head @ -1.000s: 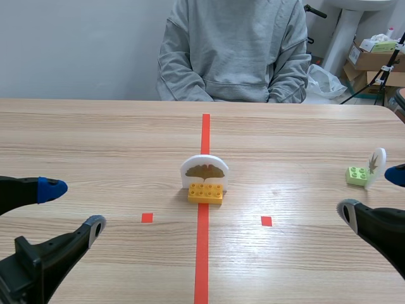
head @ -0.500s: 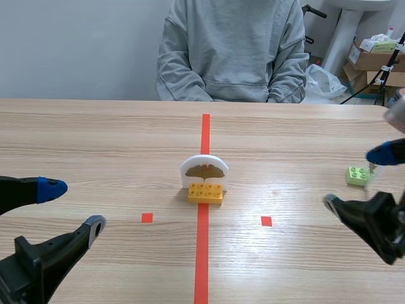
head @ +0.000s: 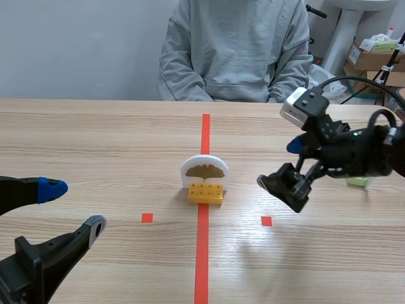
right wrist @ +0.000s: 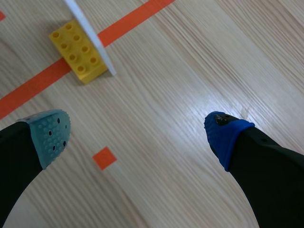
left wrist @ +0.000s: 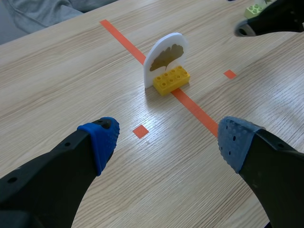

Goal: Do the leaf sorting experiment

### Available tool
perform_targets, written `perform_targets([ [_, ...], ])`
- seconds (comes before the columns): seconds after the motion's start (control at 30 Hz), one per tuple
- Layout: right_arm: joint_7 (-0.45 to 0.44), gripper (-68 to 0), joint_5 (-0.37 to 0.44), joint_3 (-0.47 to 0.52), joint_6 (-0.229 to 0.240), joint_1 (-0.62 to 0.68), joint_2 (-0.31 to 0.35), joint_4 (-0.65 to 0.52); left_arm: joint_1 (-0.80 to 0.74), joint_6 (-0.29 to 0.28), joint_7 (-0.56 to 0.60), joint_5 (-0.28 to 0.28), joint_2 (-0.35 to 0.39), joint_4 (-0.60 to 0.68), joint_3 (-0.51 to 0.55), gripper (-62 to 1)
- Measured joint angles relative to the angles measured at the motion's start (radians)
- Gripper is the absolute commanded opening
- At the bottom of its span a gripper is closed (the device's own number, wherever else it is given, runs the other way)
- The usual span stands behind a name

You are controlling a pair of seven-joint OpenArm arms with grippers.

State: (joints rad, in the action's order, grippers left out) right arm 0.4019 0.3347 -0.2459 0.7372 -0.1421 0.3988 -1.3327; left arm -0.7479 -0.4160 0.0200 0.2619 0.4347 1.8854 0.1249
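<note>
A white card with a brown ginkgo leaf stands in a yellow brick on the red centre line. My right gripper hangs open just right of it, above the table, nothing between its fingers. In the right wrist view the yellow brick and the card's edge lie ahead of the open right gripper. A green brick peeks from behind the right arm. My left gripper rests open at the near left. From the left wrist the card stands ahead of the open fingers.
A person in a grey sweatshirt sits across the table. Cardboard boxes are stacked at the back right, off the table. Small red tape squares flank the centre line.
The right arm has swung from the table's right edge leftward toward the centre and now covers most of the green brick and its leaf card. The left arm has not moved.
</note>
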Motion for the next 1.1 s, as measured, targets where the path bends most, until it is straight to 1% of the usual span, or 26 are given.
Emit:
perform_targets([
  [0.1, -0.006, -10.0, -0.014, -0.067, 0.000, -0.098, -0.043, 0.095, 0.000, 0.000, 0.000, 0.000, 0.000, 0.000, 0.000, -15.5],
  [0.23, -0.023, -10.0, -0.063, -0.142, 0.000, -0.190, -0.120, 0.192, 0.000, 0.000, 0.000, 0.000, 0.000, 0.000, 0.000, -15.5],
  [0.43, -0.063, -10.0, -0.132, -0.241, -0.002, -0.265, -0.227, 0.322, 0.000, 0.000, 0.000, 0.000, 0.000, 0.000, 0.000, -15.5],
  [0.5, -0.085, -10.5, -0.155, -0.256, -0.015, -0.267, -0.256, 0.361, 0.000, 0.000, 0.000, 0.000, 0.000, 0.000, 0.000, -15.5],
  [0.57, -0.089, -12.6, -0.171, -0.262, -0.020, -0.264, -0.277, 0.383, 0.000, 0.000, 0.000, 0.000, 0.000, 0.000, 0.000, -15.5],
  [0.63, -0.090, -13.1, -0.171, -0.266, -0.043, -0.258, -0.293, 0.395, 0.000, 0.000, 0.000, 0.000, 0.000, 0.000, 0.000, -15.5],
  [0.67, -0.090, -13.1, -0.171, -0.266, -0.045, -0.258, -0.299, 0.402, 0.000, 0.000, 0.000, 0.000, 0.000, 0.000, 0.000, -15.5],
  [0.77, -0.111, -13.1, -0.171, -0.266, -0.048, -0.257, -0.304, 0.422, 0.000, 0.000, 0.000, 0.000, 0.000, 0.000, 0.000, -15.5],
  [0.83, -0.113, -13.9, -0.171, -0.266, -0.071, -0.256, -0.304, 0.423, 0.000, 0.000, 0.000, 0.000, 0.000, 0.000, 0.000, -15.5],
  [0.93, -0.113, -20.6, -0.171, -0.266, -0.084, -0.256, -0.299, 0.423, 0.000, 0.000, 0.000, 0.000, 0.000, 0.000, 0.000, -15.5],
  [1.03, -0.112, -31.2, -0.171, -0.266, -0.086, -0.255, -0.296, 0.423, 0.000, 0.000, 0.000, 0.000, 0.000, 0.000, 0.000, -15.5],
  [1.1, -0.112, -37.1, -0.172, -0.266, -0.087, -0.253, -0.293, 0.423, 0.000, 0.000, 0.000, 0.000, 0.000, 0.000, 0.000, -15.5],
])
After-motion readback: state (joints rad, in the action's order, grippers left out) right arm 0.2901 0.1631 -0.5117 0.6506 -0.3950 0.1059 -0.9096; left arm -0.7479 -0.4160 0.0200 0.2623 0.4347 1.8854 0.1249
